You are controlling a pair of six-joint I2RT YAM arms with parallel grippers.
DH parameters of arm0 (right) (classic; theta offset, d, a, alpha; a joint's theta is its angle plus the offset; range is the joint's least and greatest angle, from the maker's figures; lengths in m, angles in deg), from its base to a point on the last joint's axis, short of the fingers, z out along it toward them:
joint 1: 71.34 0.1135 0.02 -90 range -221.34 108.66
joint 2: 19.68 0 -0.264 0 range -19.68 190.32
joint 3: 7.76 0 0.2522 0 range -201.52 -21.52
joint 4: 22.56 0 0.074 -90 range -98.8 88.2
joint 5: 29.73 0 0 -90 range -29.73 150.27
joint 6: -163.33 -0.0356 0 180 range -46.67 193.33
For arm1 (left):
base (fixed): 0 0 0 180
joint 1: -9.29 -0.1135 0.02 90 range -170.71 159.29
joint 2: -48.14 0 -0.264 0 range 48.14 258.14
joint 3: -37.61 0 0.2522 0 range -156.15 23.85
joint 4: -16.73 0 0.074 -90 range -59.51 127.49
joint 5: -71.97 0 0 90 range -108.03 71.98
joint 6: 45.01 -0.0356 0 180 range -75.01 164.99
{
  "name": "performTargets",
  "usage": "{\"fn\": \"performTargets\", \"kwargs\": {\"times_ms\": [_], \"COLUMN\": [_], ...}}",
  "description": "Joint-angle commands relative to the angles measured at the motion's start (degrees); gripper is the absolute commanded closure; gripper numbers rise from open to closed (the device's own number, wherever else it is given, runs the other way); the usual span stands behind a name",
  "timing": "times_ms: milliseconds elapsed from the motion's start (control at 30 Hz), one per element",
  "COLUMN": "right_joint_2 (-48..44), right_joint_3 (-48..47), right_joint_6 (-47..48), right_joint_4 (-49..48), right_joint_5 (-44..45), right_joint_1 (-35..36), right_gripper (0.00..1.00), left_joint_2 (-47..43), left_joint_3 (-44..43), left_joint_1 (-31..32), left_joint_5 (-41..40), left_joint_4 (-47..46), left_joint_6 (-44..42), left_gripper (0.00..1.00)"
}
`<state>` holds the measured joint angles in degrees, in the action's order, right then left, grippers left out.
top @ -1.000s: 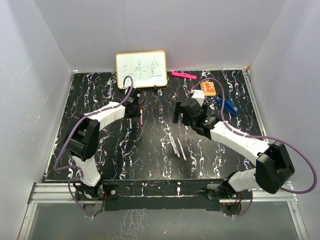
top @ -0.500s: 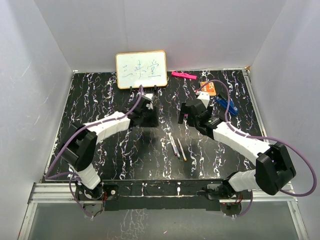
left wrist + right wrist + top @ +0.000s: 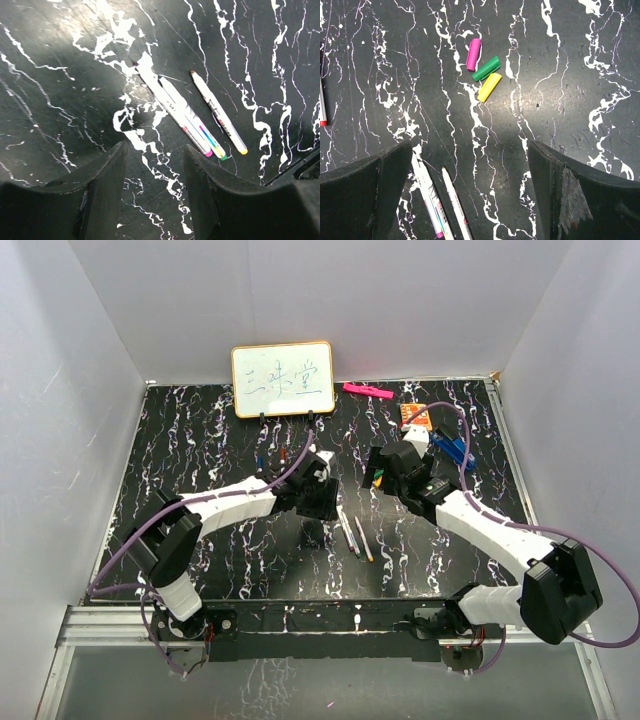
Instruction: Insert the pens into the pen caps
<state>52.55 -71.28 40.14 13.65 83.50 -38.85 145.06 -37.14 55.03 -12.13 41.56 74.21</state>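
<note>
Three white-barrelled pens [image 3: 200, 120] lie side by side on the black marbled table, with pink, green and yellow ends; they also show in the top view [image 3: 350, 530] and in the right wrist view [image 3: 432, 202]. Three caps, pink-purple [image 3: 474, 54], green [image 3: 486, 68] and yellow [image 3: 489, 87], lie together just beyond the pens [image 3: 378, 479]. My left gripper [image 3: 316, 520] [image 3: 155, 185] is open and empty, low beside the pens. My right gripper [image 3: 380, 468] [image 3: 470, 190] is open and empty above the caps.
Two more pens [image 3: 262, 455] [image 3: 284, 454] lie in front of the whiteboard [image 3: 283, 378]. A pink highlighter [image 3: 367, 391], an orange object [image 3: 418, 418] and a blue clip [image 3: 452, 450] lie at the back right. A red-ended pen [image 3: 322, 110] shows at the right wrist view's left edge.
My left arm has swung right and nearer, from the pens by the whiteboard to the three pens at the centre. My right gripper has shifted slightly right, over the caps.
</note>
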Motion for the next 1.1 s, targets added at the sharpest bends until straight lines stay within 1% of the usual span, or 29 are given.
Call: {"fn": "performTargets", "kwargs": {"times_ms": [0, 333, 1067], "right_joint_2": [-2.2, -4.6, -5.6], "right_joint_3": [0.8, 1.7, 3.5], "right_joint_6": [-1.1, -1.8, -1.8], "right_joint_4": [-2.2, -2.3, -3.6], "right_joint_5": [1.7, 2.9, 1.4], "right_joint_1": [-0.3, -0.5, -0.6], "right_gripper": [0.02, 0.02, 0.02], "left_joint_2": [0.3, 5.9, 11.3], "left_joint_3": [0.3, -4.0, -6.6], "left_joint_1": [2.5, 5.6, 6.8], "left_joint_5": [0.9, -4.8, -3.9], "left_joint_4": [1.0, 5.1, 1.1], "left_joint_6": [0.4, -0.7, 1.5], "left_gripper": [0.53, 0.55, 0.56]}}
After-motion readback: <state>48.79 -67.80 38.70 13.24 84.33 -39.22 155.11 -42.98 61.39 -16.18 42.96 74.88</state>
